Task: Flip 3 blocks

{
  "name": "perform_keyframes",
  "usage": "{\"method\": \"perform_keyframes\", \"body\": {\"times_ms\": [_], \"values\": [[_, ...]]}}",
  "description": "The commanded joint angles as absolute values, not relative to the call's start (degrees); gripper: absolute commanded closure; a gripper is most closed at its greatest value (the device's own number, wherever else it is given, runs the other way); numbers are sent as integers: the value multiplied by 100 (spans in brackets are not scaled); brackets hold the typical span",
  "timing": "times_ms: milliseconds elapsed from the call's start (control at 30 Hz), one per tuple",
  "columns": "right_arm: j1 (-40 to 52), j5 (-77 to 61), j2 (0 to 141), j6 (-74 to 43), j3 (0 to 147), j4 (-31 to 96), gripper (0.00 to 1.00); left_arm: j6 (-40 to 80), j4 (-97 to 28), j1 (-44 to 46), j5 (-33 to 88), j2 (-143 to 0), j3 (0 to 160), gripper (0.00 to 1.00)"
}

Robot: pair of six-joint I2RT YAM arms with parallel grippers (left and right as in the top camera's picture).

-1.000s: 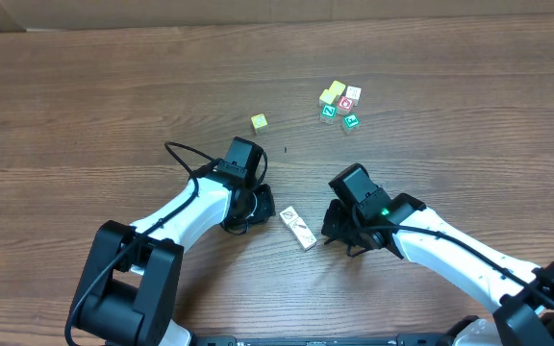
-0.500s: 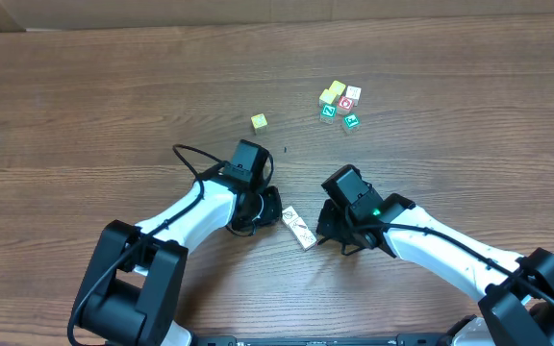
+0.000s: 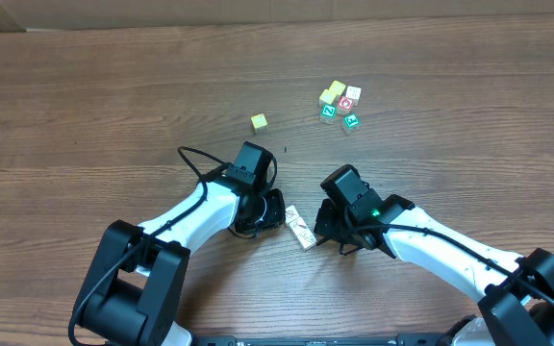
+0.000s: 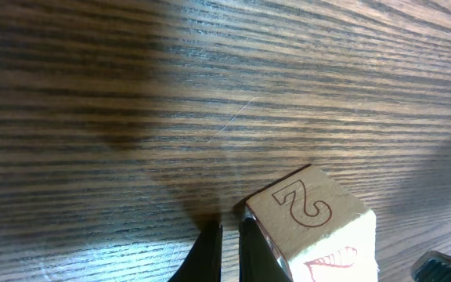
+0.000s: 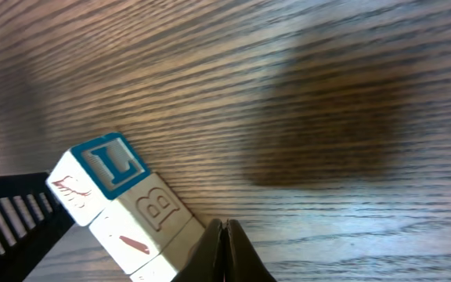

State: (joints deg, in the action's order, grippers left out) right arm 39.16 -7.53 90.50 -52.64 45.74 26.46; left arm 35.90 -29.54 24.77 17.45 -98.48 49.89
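My left gripper (image 4: 229, 252) is closed on nothing, tips against the end of the blocks (image 3: 299, 227), perhaps touching. My right gripper (image 5: 224, 247) is closed and empty too, just beside the row's other side. The three cubes lie in a touching row on the table (image 3: 113, 115) between us.

On one wooden table (image 3: 85, 96) we count two robot arms — the left arm (image 3: 198, 207) and the right arm (image 3: 450, 255) — three pale blocks (image 3: 299, 228) in a row, one lone yellow cube (image 3: 259, 122), and a cluster of coloured cubes (image 3: 339, 104), roughly six.
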Motion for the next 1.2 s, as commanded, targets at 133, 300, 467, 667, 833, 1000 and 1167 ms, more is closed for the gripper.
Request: {"method": "perform_keyframes", "body": {"times_ms": [133, 300, 467, 667, 833, 1000, 1167], "values": [[4069, -886, 9070, -5251, 4525, 2598, 96, 3664, -2993, 2517, 1743, -10009, 4847, 96], [4265, -886, 9070, -5389, 4525, 2600, 96, 3693, -2952, 2517, 1743, -10009, 4847, 96], [4410, -904, 9070, -5426, 4525, 2602, 96, 3691, -2954, 2517, 1745, -10009, 4847, 96], [4414, -893, 9070, -5513, 4525, 2598, 96, 3686, -2923, 2517, 1741, -10009, 4847, 96], [4414, -82, 9070, -5513, 4525, 2569, 91, 3684, -2738, 2517, 1734, -10009, 4847, 96], [4414, -3, 9070, -5511, 4525, 2309, 91, 3684, -2655, 2517, 1693, -10009, 4847, 96], [4436, -128, 9070, -5513, 4525, 2259, 91, 3686, -2652, 2517, 1614, -10009, 4847, 96]]}}
